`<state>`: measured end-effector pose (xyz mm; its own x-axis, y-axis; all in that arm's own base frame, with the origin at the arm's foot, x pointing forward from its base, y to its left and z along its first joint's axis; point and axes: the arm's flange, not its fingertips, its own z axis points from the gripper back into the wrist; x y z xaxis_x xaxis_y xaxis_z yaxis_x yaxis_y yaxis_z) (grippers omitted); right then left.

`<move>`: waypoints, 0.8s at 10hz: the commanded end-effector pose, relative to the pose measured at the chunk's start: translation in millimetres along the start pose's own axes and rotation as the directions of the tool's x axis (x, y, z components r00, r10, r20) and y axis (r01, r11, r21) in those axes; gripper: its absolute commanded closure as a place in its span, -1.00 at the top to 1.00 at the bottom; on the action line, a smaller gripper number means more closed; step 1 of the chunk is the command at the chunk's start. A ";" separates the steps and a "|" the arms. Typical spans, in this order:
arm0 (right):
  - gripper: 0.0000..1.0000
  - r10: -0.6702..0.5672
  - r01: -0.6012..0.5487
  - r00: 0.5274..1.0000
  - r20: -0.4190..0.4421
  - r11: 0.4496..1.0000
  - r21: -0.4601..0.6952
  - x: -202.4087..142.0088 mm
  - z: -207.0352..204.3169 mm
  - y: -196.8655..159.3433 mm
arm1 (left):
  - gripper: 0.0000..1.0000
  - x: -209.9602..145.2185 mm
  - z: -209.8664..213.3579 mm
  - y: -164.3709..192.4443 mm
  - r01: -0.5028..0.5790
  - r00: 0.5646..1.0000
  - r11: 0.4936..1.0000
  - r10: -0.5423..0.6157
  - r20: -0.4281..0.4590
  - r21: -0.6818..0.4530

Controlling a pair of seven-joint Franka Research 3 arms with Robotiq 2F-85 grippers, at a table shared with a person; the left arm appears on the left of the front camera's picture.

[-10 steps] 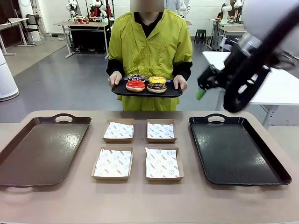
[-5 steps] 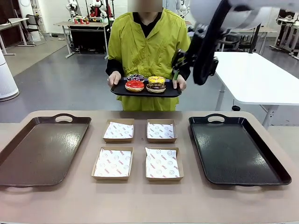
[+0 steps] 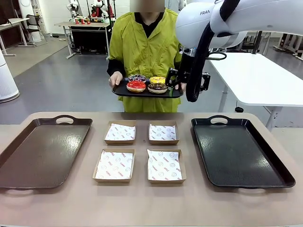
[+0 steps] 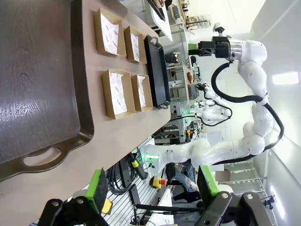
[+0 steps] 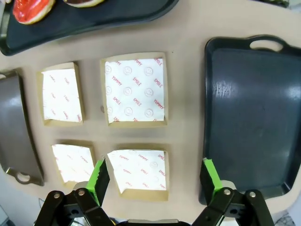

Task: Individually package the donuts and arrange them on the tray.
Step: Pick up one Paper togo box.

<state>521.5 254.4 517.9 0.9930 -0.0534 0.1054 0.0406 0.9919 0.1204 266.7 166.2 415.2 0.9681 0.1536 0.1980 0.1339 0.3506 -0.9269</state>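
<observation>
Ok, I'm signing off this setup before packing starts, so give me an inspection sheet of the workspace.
Surface: tan table with a left tray and a right tray, both bare.
Job's things: four donuts on a small black tray held by the person; four paper-lined boxes, unfilled.
Clutter: nothing seen.
Grippers: left pincer open, holding nothing; right pincer open, high near the held tray.
Cables: black cable along the right arm.
Surroundings: white side table, grey floor.

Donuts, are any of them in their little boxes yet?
Not yet. All four donuts sit on the person's tray. The four boxes hold no donut. The right gripper hangs open over the table, holding nothing. Boxing and arranging are all left.
</observation>
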 end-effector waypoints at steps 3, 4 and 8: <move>1.00 0.014 -0.014 1.000 0.003 1.000 -0.001 -4.1 1.6 6.8 | 1.00 -0.4 0.6 -1.4 0.002 1.000 1.000 -0.002 0.014 -0.016; 1.00 0.011 -0.011 1.000 0.000 1.000 0.002 -2.9 0.5 5.8 | 1.00 -0.4 0.6 -1.4 0.002 1.000 1.000 -0.002 0.014 -0.016; 1.00 0.039 -0.038 0.999 0.010 0.998 -0.043 26.5 -93.6 -1.6 | 1.00 -0.4 0.6 -1.4 0.002 1.000 1.000 -0.002 0.014 -0.016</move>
<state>548.0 254.8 448.5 0.9947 -0.0451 0.0929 0.0359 0.9945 0.0984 266.7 166.2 415.2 0.9681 0.1536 0.1981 0.1340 0.3507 -0.9269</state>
